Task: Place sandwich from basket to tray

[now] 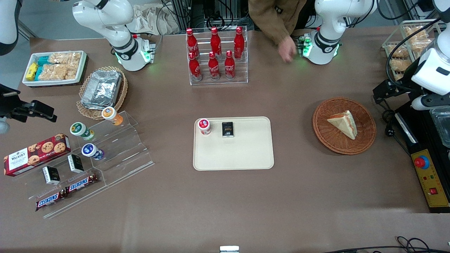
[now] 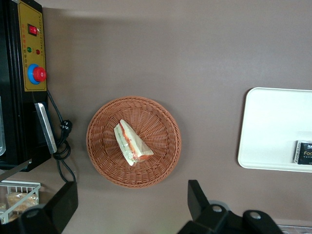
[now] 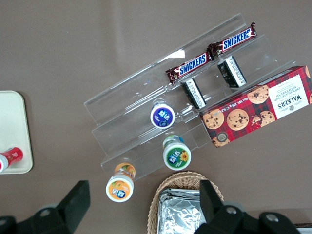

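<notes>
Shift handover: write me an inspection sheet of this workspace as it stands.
Surface: brown table, flat.
Job's things: sandwich lies in the basket; tray nearer the table's middle, already holding a red-lidded cup and a black packet.
Clutter: cola bottle rack, acrylic snack steps, foil containers, biscuit box.
Grippers: gripper open, hovering above the basket, holding nothing.
Cables: black cable beside the control box.
Surroundings: a person's hand at the table's edge.

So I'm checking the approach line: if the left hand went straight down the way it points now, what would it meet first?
Probably the basket with the sandwich; the open left hand seems to be above it, though depth is unclear.
</notes>
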